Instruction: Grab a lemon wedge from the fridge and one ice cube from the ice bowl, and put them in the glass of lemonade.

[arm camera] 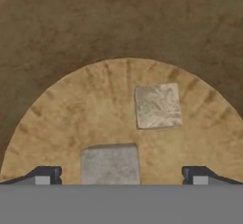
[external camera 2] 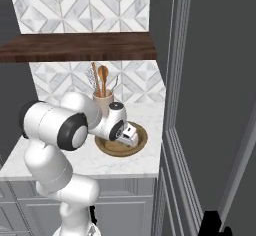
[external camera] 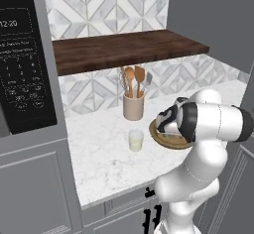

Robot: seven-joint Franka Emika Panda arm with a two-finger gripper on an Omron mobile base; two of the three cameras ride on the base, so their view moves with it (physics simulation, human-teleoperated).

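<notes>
Two ice cubes lie on the floor of the ice bowl [arm camera: 71,118] in the hand view: one cube [arm camera: 157,106] right of centre, the other cube [arm camera: 110,164] at the lower middle, between the spread tips of the gripper [arm camera: 121,175], which grips nothing. In the left base view the glass of lemonade [external camera: 136,140] stands at centre on the marble counter [external camera: 99,163], just left of the bowl, below the crock of wooden spoons [external camera: 133,106].

The arm [external camera: 208,124] hides much of the ice bowl [external camera: 155,133]; fridge [external camera 2: 215,105] cropped.
</notes>
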